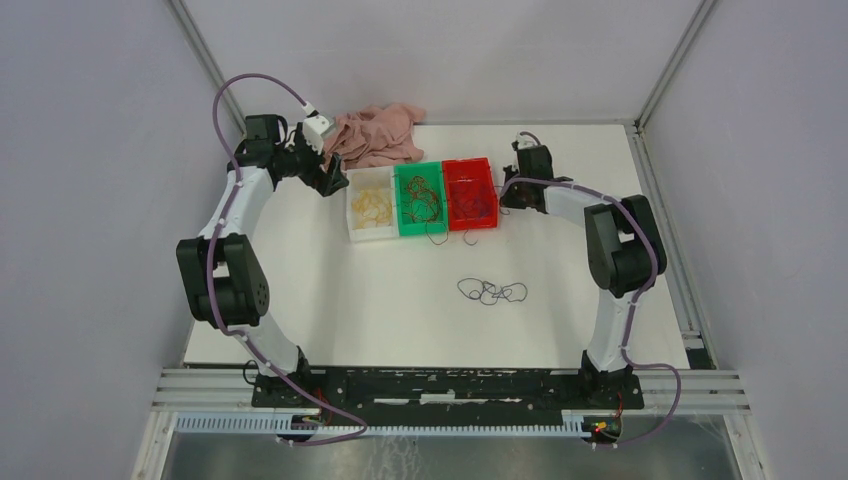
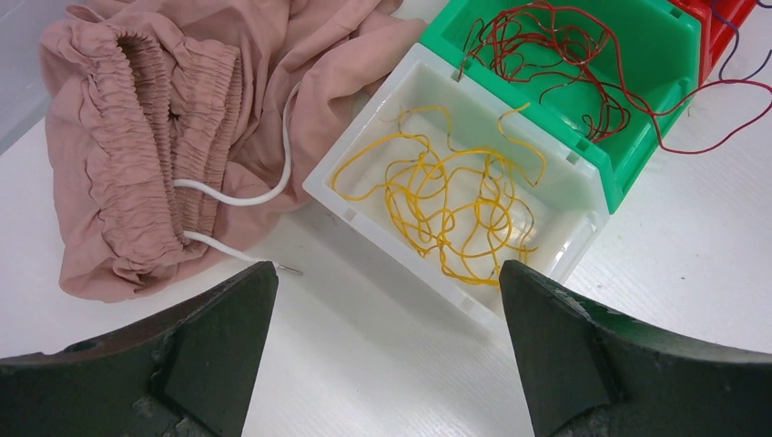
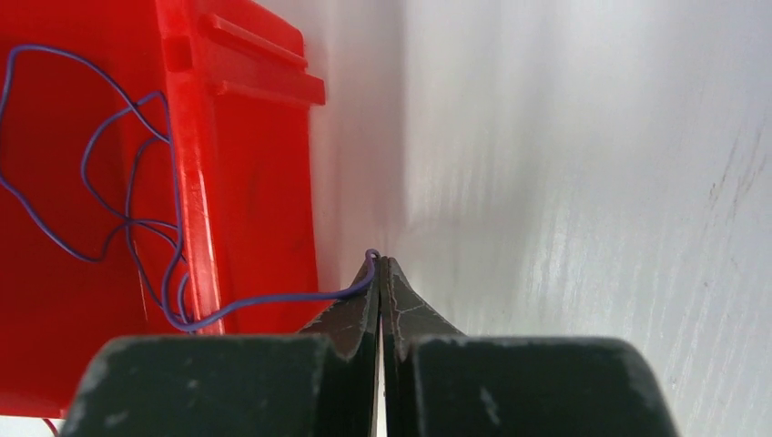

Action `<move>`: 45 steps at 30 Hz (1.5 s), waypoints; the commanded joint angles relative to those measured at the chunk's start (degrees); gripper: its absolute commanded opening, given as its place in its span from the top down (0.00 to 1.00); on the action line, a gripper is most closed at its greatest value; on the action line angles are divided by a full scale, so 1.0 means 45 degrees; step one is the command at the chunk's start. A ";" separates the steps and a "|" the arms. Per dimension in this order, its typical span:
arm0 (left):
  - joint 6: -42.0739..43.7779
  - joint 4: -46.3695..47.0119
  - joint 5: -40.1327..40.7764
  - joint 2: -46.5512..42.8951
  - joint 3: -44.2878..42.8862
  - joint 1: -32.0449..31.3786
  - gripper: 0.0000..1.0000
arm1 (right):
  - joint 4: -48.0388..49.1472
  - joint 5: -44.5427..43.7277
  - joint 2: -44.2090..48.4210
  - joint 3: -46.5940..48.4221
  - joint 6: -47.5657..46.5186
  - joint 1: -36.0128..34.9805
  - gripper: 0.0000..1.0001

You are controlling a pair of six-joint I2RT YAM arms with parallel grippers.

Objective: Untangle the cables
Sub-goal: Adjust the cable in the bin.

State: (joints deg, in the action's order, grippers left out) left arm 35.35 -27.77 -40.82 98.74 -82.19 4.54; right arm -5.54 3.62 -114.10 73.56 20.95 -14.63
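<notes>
Purple cable (image 3: pixel 273 297), seemingly between closed tips of right pincer (image 3: pixel 380 263)

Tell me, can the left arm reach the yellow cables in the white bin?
Probably yes. The left gripper hangs open facing the white bin, the yellow cables lie uncovered inside, and the pink cloth sits beside the bin, not over it.

– Can you see the whole red box (image 3: pixel 255 182)?
– Yes, from above. The right wrist picture's edge cuts it off, and the purple cable (image 3: pixel 273 298) too.
– And the tangle (image 1: pixel 492 292) on the table (image 1: pixel 350 310)?
– Small, but it looks dark.
</notes>
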 commanded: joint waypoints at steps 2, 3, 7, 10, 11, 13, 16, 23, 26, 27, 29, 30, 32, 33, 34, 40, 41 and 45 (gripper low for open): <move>-0.0278 0.0314 -0.0460 -0.0802 -0.0142 0.0047 0.01 | 0.0872 -0.0818 0.1284 -0.0616 0.0260 0.0010 1.00; -0.0320 0.0397 -0.0461 -0.0830 -0.0090 0.0047 0.01 | 0.0967 -0.0930 0.1515 -0.0706 0.0278 0.0037 1.00; -0.0498 0.0504 -0.0497 -0.0897 -0.0067 0.0046 0.01 | 0.1220 -0.0980 0.2247 -0.0786 0.0329 0.0068 1.00; -0.0527 0.0507 -0.0541 -0.0948 -0.0037 0.0048 0.00 | 0.1319 -0.0704 0.2475 -0.0598 0.0216 0.0067 1.00; -0.0505 0.0512 -0.0546 -0.0973 -0.0009 0.0047 0.00 | 0.1167 -0.0567 0.2438 -0.0433 0.0092 0.0068 0.94; -0.0431 0.0507 -0.0539 -0.1021 0.0039 0.0047 0.00 | 0.0904 -0.0522 0.2391 -0.0318 -0.0056 0.0071 0.66; -0.0376 0.0524 -0.0538 -0.1044 0.0062 0.0063 0.00 | 0.1193 -0.0512 0.2411 -0.0737 -0.0103 0.0068 0.50; -0.0429 0.0528 -0.0582 -0.0974 0.0025 0.0073 0.00 | 0.1898 0.0227 0.1856 -0.1283 0.0338 0.0187 0.42; -0.0405 0.0514 -0.0554 -0.0985 0.0023 0.0066 0.00 | 0.1980 0.0210 0.1707 -0.1309 0.0209 0.0189 0.43; -0.0397 0.0520 -0.0541 -0.1012 0.0023 0.0066 0.00 | 0.2004 0.0121 0.1678 -0.1315 0.0148 0.0186 0.43; -0.0395 0.0507 -0.0520 -0.1014 0.0023 0.0066 0.00 | 0.2139 0.0077 0.1497 -0.1256 0.0087 0.0200 0.45; -0.0395 0.0507 -0.0519 -0.1011 0.0023 0.0061 0.00 | 0.2192 0.0072 0.1366 -0.1174 0.0063 0.0192 0.45; -0.0439 0.0515 -0.0529 -0.1015 -0.0006 0.0066 0.00 | 0.2443 0.0283 0.1057 -0.0983 0.0015 0.0186 0.47; -0.0481 0.0520 -0.0562 -0.1006 -0.0015 0.0066 0.00 | 0.2669 0.0348 0.0925 -0.0947 -0.0009 0.0178 0.48; -0.0518 0.0523 -0.0590 -0.1017 -0.0016 0.0052 0.00 | 0.2981 0.0392 0.0808 -0.0960 -0.0010 0.0145 0.48; -0.0599 0.0469 -0.0734 -0.1002 -0.0036 0.0063 0.00 | 0.3978 -0.0029 0.0329 -0.0960 -0.0174 -0.0111 0.48; -0.0599 0.0480 -0.0734 -0.0982 -0.0036 0.0066 0.00 | 0.4380 -0.0040 0.0329 -0.1113 -0.0223 -0.0157 0.48; -0.0379 0.0273 -0.0754 -0.0903 -0.0072 0.0066 0.00 | 0.6032 0.0543 0.0272 -0.1673 -0.0382 -0.0300 0.57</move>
State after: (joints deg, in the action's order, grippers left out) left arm 35.33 -27.35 -42.28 96.68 -82.11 4.54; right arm 10.55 3.97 -112.81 67.22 20.29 -14.92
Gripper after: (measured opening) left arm 0.997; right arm 0.461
